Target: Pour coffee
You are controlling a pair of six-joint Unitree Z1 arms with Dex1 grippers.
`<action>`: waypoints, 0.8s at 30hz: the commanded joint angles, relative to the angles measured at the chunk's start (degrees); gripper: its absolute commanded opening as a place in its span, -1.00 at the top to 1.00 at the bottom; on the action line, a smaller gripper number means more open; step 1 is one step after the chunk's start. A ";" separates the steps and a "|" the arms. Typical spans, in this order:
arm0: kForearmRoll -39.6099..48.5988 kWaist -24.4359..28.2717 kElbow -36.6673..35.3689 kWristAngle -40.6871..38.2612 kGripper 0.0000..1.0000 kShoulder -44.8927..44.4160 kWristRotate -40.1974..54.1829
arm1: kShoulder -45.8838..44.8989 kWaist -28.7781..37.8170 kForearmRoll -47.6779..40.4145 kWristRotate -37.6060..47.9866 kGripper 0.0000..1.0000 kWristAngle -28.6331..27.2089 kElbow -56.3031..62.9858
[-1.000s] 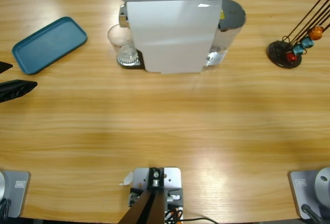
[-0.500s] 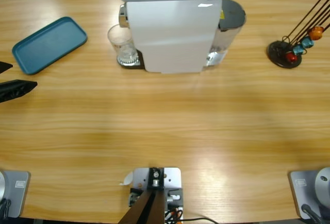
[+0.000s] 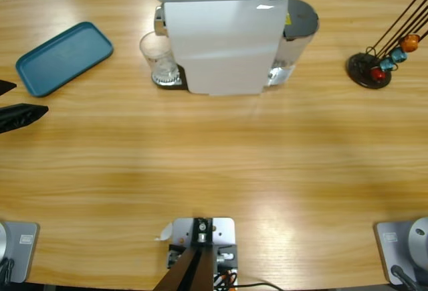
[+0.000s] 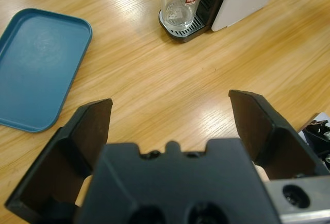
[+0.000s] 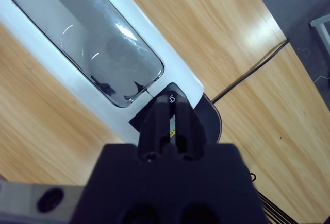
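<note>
At the far left the left gripper (image 4: 170, 126) waits low over the table (image 3: 214, 157) beside the blue tray (image 3: 63, 57), its jaws wide apart and empty. The glass (image 3: 159, 58) stands under the spout of the white coffee machine (image 3: 221, 37). At the machine's top the right gripper (image 5: 171, 112), jaws pressed together and holding nothing, sits at the button (image 5: 172, 98). This looks like the brew-starting step; next comes a firm push.
</note>
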 commanded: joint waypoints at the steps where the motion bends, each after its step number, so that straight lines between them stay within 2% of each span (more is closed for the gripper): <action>1: -0.70 -0.22 2.16 -0.98 -0.96 -0.39 0.60 | 2.02 -0.72 0.13 -0.47 1.00 0.08 3.24; 24: -0.70 -0.22 2.16 -0.98 -0.96 -0.48 0.60 | 2.23 0.88 -4.00 0.18 1.00 1.26 9.77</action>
